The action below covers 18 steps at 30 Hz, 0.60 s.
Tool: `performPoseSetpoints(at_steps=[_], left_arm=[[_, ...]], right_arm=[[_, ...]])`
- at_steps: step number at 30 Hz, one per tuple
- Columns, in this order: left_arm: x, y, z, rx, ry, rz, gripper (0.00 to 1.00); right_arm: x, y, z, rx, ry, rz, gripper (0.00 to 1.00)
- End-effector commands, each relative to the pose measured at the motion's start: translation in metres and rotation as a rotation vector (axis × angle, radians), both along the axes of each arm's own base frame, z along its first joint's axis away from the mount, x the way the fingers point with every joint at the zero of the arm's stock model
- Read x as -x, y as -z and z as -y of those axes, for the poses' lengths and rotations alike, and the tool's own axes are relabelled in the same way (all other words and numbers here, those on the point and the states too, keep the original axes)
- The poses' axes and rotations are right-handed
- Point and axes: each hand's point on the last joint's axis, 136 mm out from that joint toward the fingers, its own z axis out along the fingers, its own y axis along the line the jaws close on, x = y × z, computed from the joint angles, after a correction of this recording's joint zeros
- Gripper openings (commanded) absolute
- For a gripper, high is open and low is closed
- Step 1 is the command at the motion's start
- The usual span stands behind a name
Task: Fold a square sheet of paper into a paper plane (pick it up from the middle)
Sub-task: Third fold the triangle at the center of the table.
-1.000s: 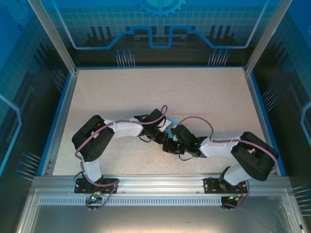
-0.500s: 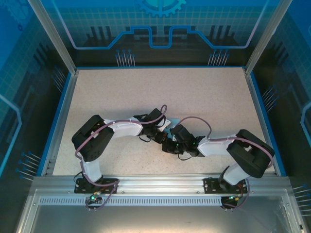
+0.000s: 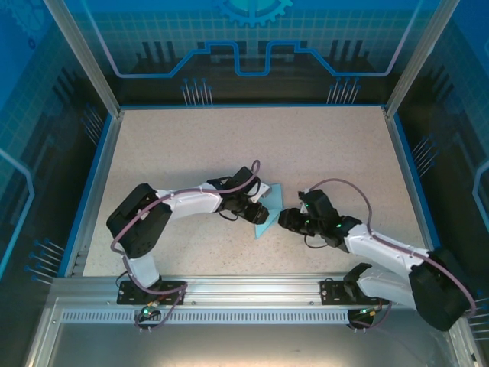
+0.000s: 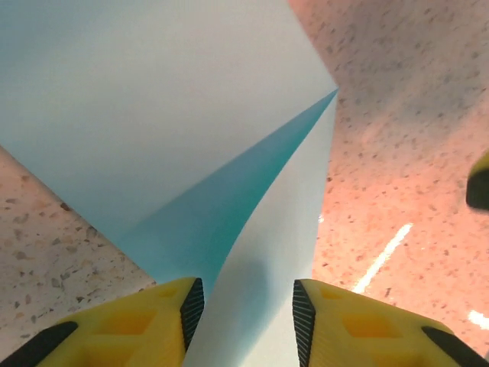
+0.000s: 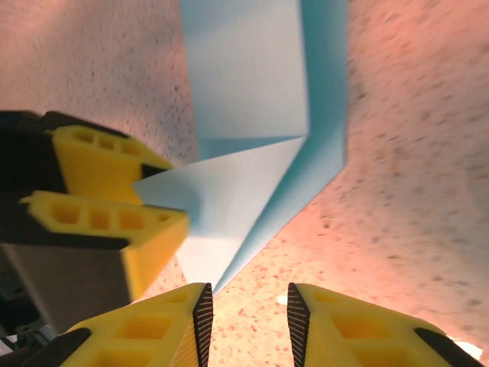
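The light-blue paper lies folded near the table's middle, one pointed tip toward the near edge. In the left wrist view a raised flap of the paper runs up between the yellow fingers of my left gripper. Its jaws stand apart on either side of the flap, so it is open. The left gripper sits at the paper's left side. My right gripper is just right of the paper. It is open over bare table, beside the paper's tip. The left gripper's fingers are at the flap's corner.
The speckled beige table has a blue raised border. An aluminium rail runs along the near edge by the arm bases. Both arms' cables loop above the wrists near the paper.
My right arm has drawn back to the right, off the paper, uncovering it. The left gripper has risen slightly and stays at the paper's flap.
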Motion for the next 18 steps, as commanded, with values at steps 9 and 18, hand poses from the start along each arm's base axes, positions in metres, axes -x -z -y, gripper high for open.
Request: performPoseSetpoints(at_steps=[9,18], left_arm=[[-0.009,-0.061,-0.008,0.055,-0.086,0.09,0.53],[-0.017,-0.097,-0.013,0.198,-0.209,0.059,0.51]], right_arm=[[0.011,-0.003,0.033,-0.022,0.006,-0.019,0.46],[-0.004,-0.004,0.023,-0.06,-0.035,-0.032,0.47]])
